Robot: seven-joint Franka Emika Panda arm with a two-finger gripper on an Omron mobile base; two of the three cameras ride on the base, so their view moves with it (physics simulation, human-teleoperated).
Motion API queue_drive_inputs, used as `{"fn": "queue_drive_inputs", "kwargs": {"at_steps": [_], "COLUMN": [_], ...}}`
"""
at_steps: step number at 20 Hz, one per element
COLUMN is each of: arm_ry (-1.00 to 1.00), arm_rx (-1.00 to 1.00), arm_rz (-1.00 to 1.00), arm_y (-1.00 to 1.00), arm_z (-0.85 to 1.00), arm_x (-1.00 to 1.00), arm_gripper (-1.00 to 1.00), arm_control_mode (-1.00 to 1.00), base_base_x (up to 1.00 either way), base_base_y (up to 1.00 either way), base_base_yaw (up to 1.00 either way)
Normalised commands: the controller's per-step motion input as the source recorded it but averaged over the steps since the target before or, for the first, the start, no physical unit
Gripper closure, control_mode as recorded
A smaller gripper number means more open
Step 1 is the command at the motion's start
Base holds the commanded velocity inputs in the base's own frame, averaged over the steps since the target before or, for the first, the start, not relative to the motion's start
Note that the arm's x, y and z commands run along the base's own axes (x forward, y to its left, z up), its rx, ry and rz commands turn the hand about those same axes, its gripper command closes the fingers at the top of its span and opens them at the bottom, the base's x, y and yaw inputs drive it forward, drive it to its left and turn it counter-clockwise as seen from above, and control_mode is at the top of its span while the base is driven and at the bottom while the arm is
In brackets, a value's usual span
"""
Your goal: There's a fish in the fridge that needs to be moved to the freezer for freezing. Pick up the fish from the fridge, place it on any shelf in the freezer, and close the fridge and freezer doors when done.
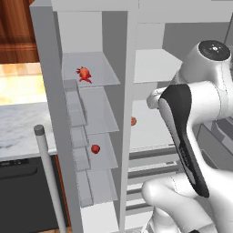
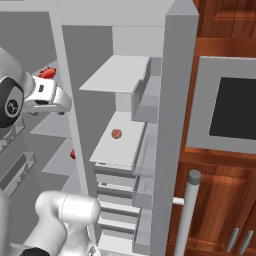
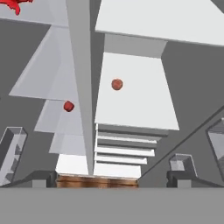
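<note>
Left base view: noting the fish (image 1: 84, 73) lying on the top shelf of the freezer (image 1: 93, 68), close to the shelf lip. Recording a smooth red ball (image 1: 95, 149) two shelves lower and an orange-red ball (image 1: 133, 121) inside the fridge (image 1: 152, 63). Finding the freezer door (image 1: 45, 104) standing fully open, its bar handle (image 1: 48, 177) low in the foreground.

Right base view: seeing the fridge door (image 2: 175, 125) swung open as well, edge-on at the right, handle (image 2: 187, 215) below. Glimpsing the fish red behind the wrist.

Hand view: confirming the gripper (image 3: 111, 179) spread wide and carrying nothing, facing the divider (image 3: 81, 87) between the compartments.

Judging placement complete and door closing as the step in hand. Advising drawing the hand clear of the shelves and divider first, then pushing each door on its flat face near the handle. Flagging the door bins and the arm's own elbow as likely obstructions.
</note>
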Motion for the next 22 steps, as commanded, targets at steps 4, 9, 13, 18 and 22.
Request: {"fn": "queue_drive_inputs", "kwargs": {"at_steps": [4,9,13,18,22], "arm_ry": [-0.03,-0.03,-0.04,0.0,0.0], "arm_rx": [0.03,0.03,0.01,0.07,0.12], "arm_rz": [-0.06,-0.11,-0.19,-0.13,0.01], "arm_y": [-0.13,-0.19,-0.18,-0.16,0.0], "arm_z": [-0.36,-0.2,0.0,0.0,0.0], "arm_x": [-0.09,-0.2,-0.28,-0.34,-0.2], "arm_gripper": [-1.0,-1.0,-1.0,-1.0,-1.0], "arm_control_mode": [-1.0,-1.0,-1.0,-1.0,-1.0], "base_base_x": [0.0,0.0,0.0,0.0,0.0], "base_base_y": [0.0,0.0,0.0,0.0,0.0], "base_base_yaw": [0.0,0.0,0.0,0.0,0.0]}}
